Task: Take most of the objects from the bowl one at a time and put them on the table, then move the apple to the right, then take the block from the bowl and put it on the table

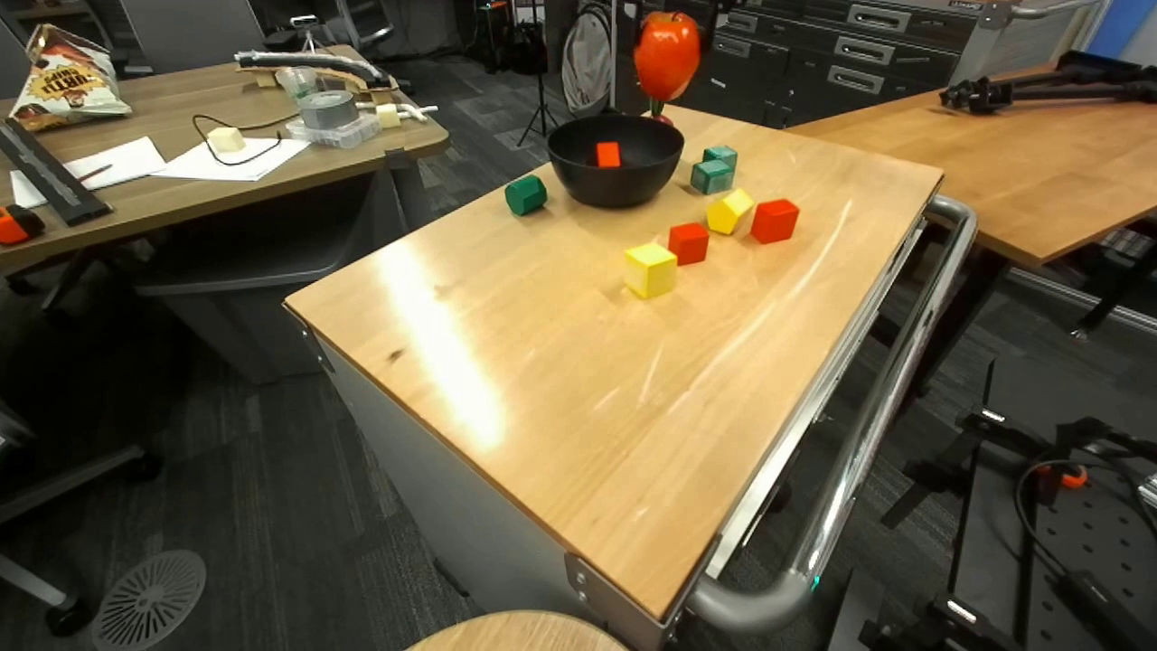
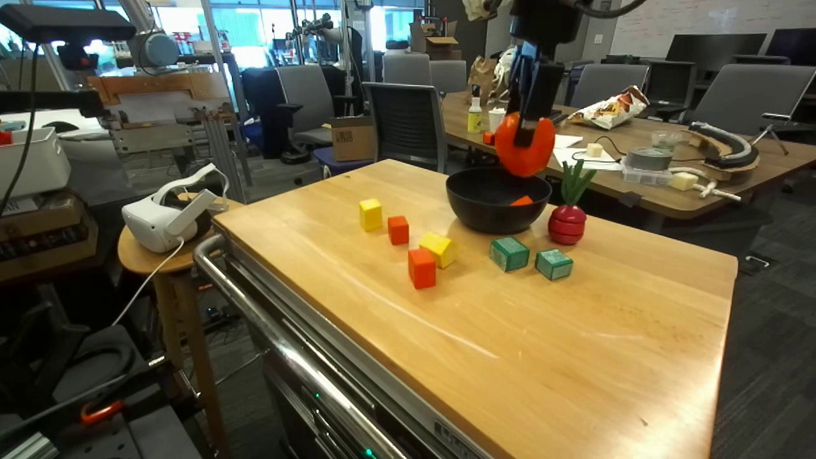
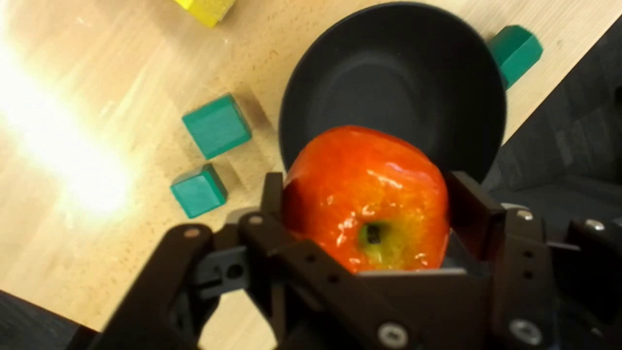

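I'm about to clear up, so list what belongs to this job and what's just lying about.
Part of the job:
red-orange apple, gripped by the claw
black bowl
red block inside it
three green blocks, two yellow blocks and two red blocks on the wooden-topped table

Just lying about:
radish-like toy
VR headset
Turtle Chips bag
gray tape roll

Dark and angular, this gripper (image 3: 371,204); round holes (image 3: 333,278) dot its linkages (image 3: 352,297), silver screws (image 3: 392,335) gleam, a grey bracket (image 3: 238,257) shows, and there's a black cable (image 2: 609,14) curving beside the arm (image 2: 545,22)!
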Tool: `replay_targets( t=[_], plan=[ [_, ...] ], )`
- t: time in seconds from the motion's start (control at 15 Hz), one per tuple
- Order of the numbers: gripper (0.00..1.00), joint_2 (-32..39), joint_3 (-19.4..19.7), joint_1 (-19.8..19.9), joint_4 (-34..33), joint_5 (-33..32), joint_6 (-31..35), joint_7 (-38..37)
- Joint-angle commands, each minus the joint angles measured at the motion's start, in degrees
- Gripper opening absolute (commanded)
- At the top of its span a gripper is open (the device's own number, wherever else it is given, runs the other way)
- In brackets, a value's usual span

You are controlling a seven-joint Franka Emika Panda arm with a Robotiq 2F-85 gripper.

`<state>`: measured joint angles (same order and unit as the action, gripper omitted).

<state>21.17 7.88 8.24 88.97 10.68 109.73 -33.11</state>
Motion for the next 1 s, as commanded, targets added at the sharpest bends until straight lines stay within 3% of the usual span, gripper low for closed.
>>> replay_targets(
  t=[0.0,0.2,0.6,0.93],
  plan=[
    [0.55,-8.47,2.96,0.34,14.06,1.92,7.09,-5.69],
    [0.55,-13.27,4.96,1.61,23.14,3.02,10.1,-7.87],
    [0.55,-23.72,7.17,5.42,41.64,7.38,12.25,-0.49],
    [0.55,-27.0,7.92,7.1,48.99,8.45,14.8,4.04]
  ],
)
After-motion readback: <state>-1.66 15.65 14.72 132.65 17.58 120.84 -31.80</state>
